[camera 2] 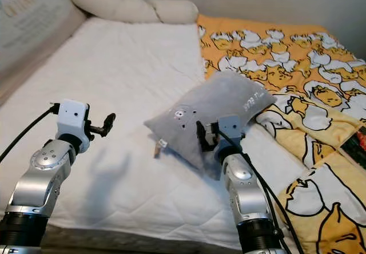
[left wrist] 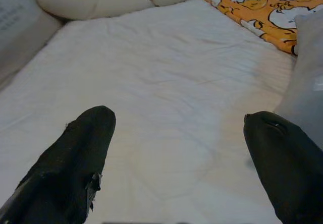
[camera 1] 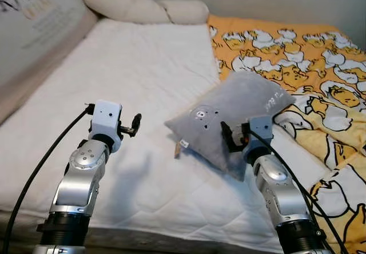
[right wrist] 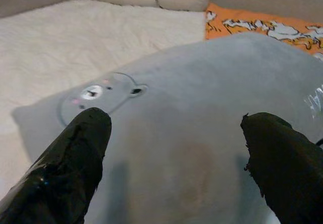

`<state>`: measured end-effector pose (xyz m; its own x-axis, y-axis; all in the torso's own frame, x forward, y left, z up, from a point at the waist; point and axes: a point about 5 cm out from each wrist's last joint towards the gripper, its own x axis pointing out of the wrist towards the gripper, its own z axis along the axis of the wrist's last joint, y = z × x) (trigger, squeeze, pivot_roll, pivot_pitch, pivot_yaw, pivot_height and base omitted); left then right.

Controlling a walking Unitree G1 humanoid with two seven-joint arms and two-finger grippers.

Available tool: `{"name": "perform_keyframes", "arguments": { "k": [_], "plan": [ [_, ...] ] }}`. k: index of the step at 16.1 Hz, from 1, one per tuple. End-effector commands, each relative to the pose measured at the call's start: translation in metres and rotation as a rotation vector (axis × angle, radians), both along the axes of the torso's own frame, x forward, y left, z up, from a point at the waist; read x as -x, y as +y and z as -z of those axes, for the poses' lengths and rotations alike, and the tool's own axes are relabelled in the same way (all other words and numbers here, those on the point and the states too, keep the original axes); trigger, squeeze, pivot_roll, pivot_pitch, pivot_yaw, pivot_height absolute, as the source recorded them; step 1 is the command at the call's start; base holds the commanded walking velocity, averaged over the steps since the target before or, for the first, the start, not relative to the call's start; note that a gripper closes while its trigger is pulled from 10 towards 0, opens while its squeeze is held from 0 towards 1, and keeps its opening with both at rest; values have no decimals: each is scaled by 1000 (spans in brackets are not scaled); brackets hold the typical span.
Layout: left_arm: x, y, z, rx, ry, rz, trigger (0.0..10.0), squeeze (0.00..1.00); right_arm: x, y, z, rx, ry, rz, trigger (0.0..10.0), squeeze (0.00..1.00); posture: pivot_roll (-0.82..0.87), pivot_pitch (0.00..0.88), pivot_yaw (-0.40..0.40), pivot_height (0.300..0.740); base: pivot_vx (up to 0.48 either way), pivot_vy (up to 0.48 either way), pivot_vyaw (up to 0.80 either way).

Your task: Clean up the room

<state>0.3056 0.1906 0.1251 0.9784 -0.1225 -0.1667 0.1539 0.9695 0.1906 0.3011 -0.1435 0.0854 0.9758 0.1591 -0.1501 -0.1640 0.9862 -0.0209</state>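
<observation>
Right wrist view: right gripper (right wrist: 174,148) is hovering, jaws wide and empty, over the grey pillow (camera 1: 229,114) lying mid-bed (camera 1: 126,82); it should pinch an edge. Left gripper (camera 1: 135,124) is also gaping empty.

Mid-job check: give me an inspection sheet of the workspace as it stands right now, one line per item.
Surface: bed with a white quilted cover, bare on the robot's left.
Job's things: grey pillow lying partly on the white cover, partly on the orange duck-print blanket.
Clutter: nothing seen.
Grippers: left gripper open, raised over bare cover; right gripper open, at the pillow's near edge, not closed on it.
Cables: black cable along the left arm; another along the right arm.
Surroundings: long cream bolster at the bed's far end; printed cushion at far left.
</observation>
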Motion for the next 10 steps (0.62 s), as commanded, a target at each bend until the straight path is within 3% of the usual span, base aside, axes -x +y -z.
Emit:
{"name": "perform_keyframes", "arguments": {
  "k": [1,10],
  "plan": [
    [0,0,-2,-5,-6,5,10000,0,-1,-2,-1,-6,3,2,10000,0,4,0,-20,740,0,0,0],
    [-1,-3,-1,-28,3,30,10000,0,-2,-3,0,-10,14,19,10000,0,5,0,-17,740,0,0,0]
  ]
}}
